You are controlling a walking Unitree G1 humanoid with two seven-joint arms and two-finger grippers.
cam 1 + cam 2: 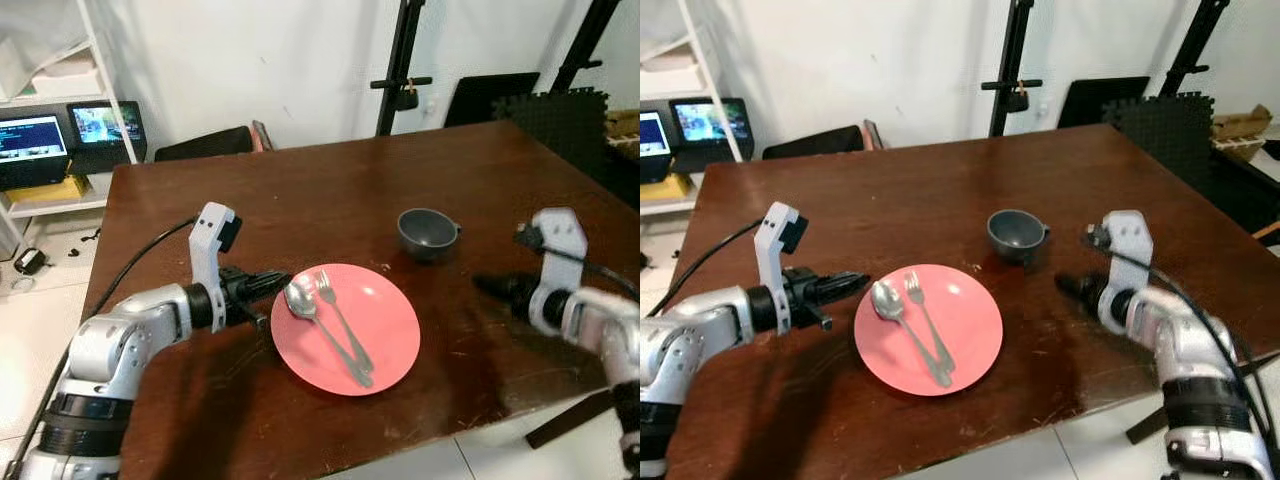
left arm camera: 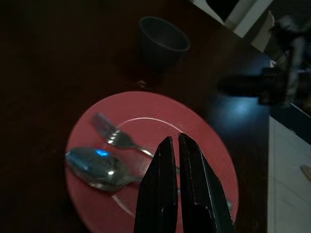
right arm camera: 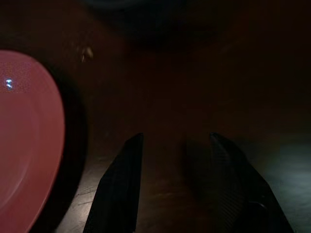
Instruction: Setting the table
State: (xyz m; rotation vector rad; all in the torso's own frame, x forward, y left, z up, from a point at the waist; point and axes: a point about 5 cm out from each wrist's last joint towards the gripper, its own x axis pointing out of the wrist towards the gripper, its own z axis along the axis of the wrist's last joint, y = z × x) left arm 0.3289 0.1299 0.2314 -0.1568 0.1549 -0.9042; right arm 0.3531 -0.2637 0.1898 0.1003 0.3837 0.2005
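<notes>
The left claw (image 1: 278, 283) is held with its two black fingers pressed together, nothing between them, its tips just at the left rim of the pink plate (image 1: 390, 345). From the left wrist view the closed fingers (image 2: 167, 194) are seen poised at the plate's rim, near the head of the spoon. The left forearm is laid out low over the tabletop (image 1: 330, 190), reaching in toward the plate from its left.

On the plate a spoon (image 1: 300, 298) and a fork (image 1: 327, 290) are laid side by side, heads toward the far-left rim, handles running diagonally to the near-right rim.

The right claw (image 1: 1068, 284) is kept well to the right of the plate, pointing toward it; in the right wrist view its fingers (image 3: 119, 189) are seen spread apart and empty, low over the wood.

A grey cup (image 1: 428, 232) is stood just beyond the plate's far-right rim.
</notes>
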